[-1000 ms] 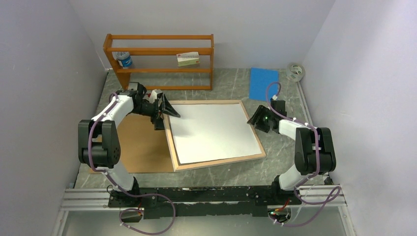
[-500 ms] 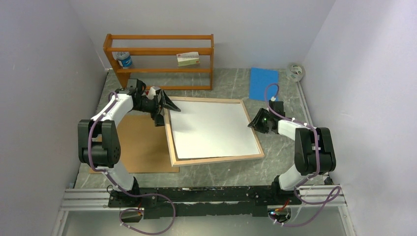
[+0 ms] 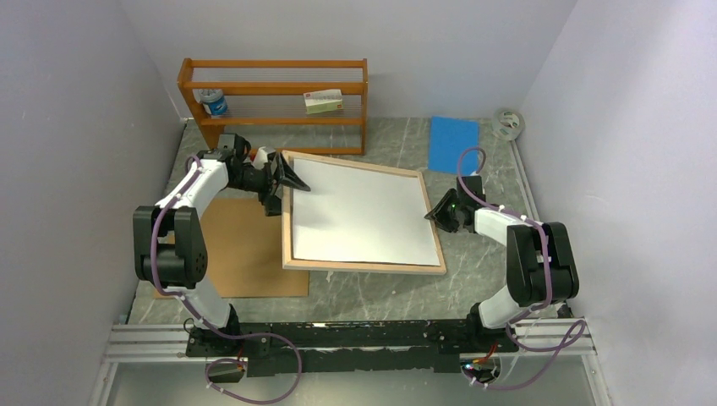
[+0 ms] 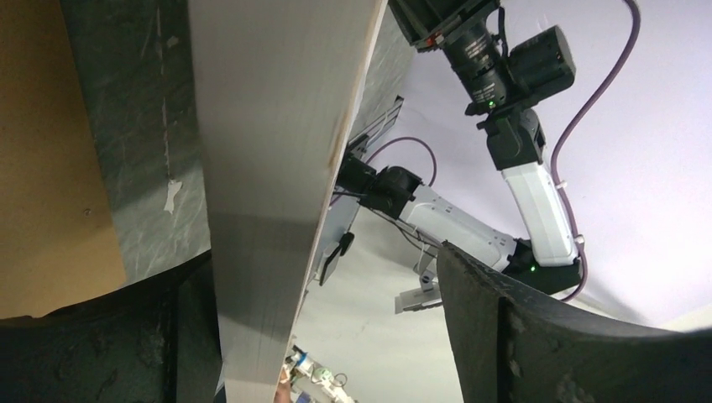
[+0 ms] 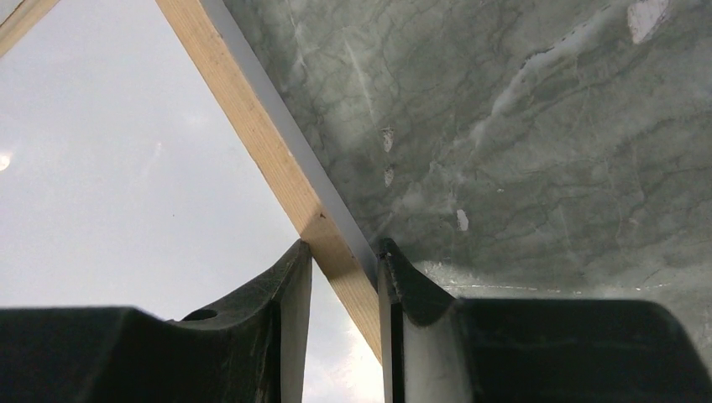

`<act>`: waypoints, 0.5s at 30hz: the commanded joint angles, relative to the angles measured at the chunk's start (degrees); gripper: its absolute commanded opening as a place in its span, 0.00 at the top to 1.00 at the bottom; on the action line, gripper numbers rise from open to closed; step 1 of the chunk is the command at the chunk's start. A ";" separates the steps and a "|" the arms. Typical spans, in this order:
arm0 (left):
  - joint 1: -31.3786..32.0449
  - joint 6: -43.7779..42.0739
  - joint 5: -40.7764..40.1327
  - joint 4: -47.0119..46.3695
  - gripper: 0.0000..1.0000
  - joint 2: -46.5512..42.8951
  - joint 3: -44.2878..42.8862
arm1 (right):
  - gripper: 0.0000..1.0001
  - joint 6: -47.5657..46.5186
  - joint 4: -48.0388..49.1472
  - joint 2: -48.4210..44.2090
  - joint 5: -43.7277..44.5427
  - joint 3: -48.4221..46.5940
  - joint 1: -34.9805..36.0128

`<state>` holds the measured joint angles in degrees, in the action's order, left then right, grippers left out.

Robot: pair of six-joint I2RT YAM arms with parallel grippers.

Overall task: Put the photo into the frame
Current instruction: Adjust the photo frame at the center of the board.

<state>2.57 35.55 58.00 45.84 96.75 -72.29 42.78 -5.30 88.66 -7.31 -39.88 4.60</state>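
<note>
1. My right pincer [image 5: 340, 262] has narrowed and pinches the frame [image 3: 363, 266] rail between its tips.
2. My left pincer [image 3: 286, 188] gapes, straddling the opposite corner, gripping nothing.
3. The frame has swung clockwise; the photo [image 3: 359, 211] lies inside, between them.

The frame [image 3: 363, 267] lies white side up, left gripper [image 3: 292, 181] and right gripper [image 3: 434, 213] at opposite edges, seemingly touching it.
</note>
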 commanded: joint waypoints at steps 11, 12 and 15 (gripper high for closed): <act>0.42 -13.48 3.38 15.74 0.20 -3.07 -4.81 | 0.84 2.66 -9.86 2.63 3.80 2.00 0.23; 0.42 -13.72 3.44 16.18 0.25 -3.06 -5.01 | 0.84 2.63 -9.88 2.80 3.80 1.93 0.23; 0.42 -13.31 6.35 15.35 0.42 -3.30 -4.67 | 0.81 2.16 -10.25 3.17 3.69 1.40 0.23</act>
<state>2.59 23.81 57.71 57.58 96.47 -75.07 43.35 -5.37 88.82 -7.66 -39.90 4.60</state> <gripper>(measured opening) 0.659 0.327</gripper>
